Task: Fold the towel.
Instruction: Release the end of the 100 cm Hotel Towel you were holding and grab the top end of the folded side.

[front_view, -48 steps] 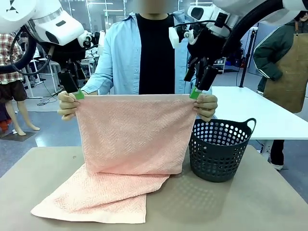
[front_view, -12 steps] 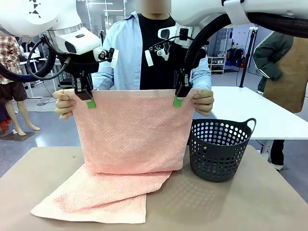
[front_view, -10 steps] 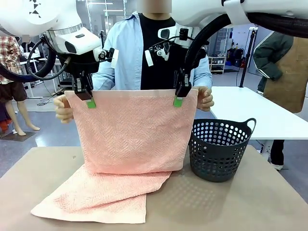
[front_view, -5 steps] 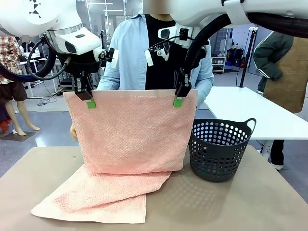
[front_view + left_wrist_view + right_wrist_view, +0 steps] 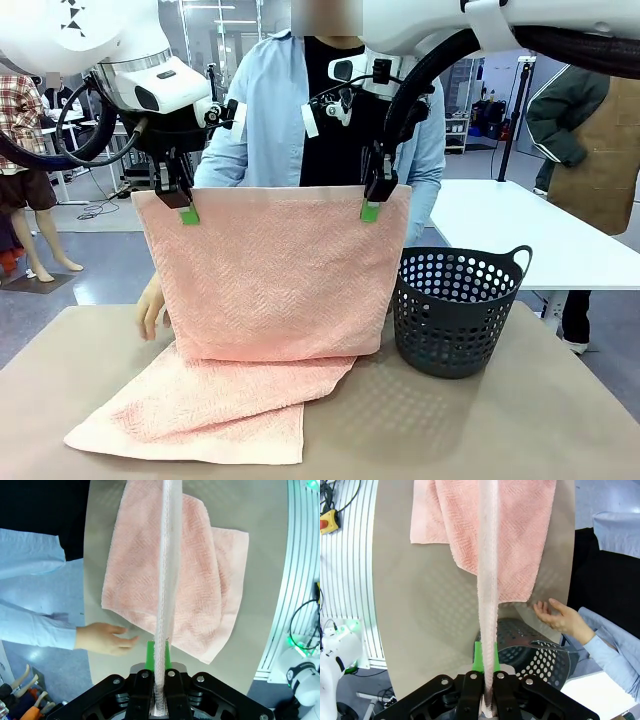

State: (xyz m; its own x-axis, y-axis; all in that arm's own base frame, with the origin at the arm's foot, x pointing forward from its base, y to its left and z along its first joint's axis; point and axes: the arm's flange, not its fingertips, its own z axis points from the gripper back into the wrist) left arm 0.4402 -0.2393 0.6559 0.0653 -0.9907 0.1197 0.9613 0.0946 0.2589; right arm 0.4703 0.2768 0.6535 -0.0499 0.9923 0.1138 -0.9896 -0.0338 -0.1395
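Observe the beige tabletop (image 5: 520, 430): the lower part of the large pale salmon-pink terry towel (image 5: 275, 270) lies on it, while the upper part hangs as an upright sheet, with the dark perforated plastic basket (image 5: 455, 315) just beside it on the robot's right. The left gripper (image 5: 187, 212) is pinching the towel's top edge near one corner, and the right gripper (image 5: 370, 209) is pinching it near the other. The person's open hand (image 5: 150, 308) sits low beside the sheet's left edge.

Before me, tan surface (image 5: 540, 430): lower part of towel (image 5: 265, 300) lies flat twd near-left corner; dark basket (image 5: 455, 315) stands rt of ctr, nr far edge.
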